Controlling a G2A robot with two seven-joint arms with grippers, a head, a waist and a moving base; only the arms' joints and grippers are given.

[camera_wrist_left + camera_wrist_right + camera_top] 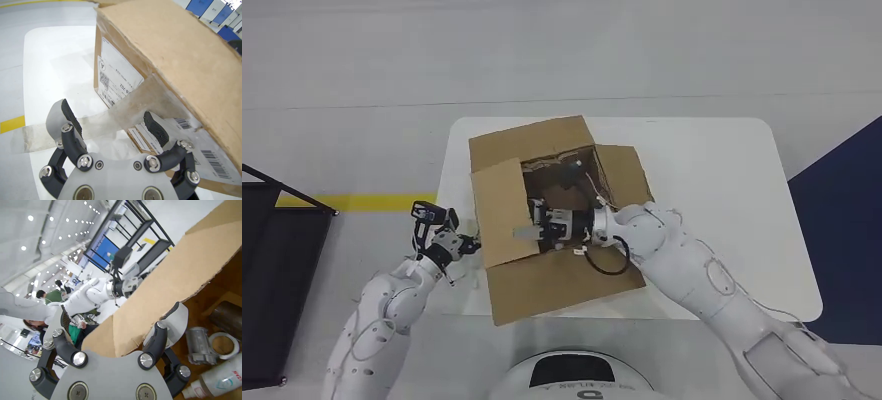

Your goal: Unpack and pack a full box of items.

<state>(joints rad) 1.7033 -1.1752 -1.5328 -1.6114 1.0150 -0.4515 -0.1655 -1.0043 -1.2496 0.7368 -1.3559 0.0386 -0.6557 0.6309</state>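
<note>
Brown corrugated cardboard box (542,285) sits with its flaps open near the left edge of the white rounded table (712,180). The right gripper (121,309) straddles its ragged left flap (170,275), fingers wide and unclamped. The left gripper (107,113), also spread, hangs beside the labelled wall with a clear tape strip (37,136) crossing its gap. Inside lie a grey metal cylinder (198,345), a white tape roll (224,344) and a white bottle (217,381).

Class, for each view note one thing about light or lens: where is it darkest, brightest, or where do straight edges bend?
Top view: inside the cardboard box is darkest, the white table evenly bright. Left wrist view: the table's straight edge bows, and the clear tape strip shines pale. Right wrist view: ceiling lights glare as white spots; the tape roll lies in dim shade.
</note>
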